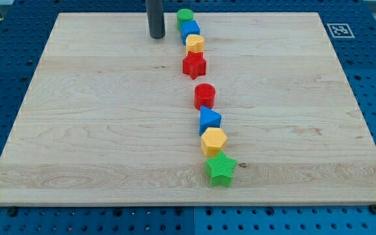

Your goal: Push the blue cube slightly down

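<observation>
Straight, smooth, dark grey rod [156, 19], blunt round tip [156, 37]

Blue cube [189, 29]: small, solid blue, flat on the board near the view's top, slightly right of centre. Second in a top-to-bottom chain of blocks; touches the green cylinder [185, 15] above and the yellow block [195, 44] below.

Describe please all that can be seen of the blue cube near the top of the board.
The blue cube is a small block of bright blue, with a smooth, plastic-looking surface. It rests flat on the wooden board, near the view's top edge, second in a column of blocks. The green cylinder appears to touch it from above, and the yellow block overlaps its lower right corner. My tip stands apart, at the view's left of it.
</observation>
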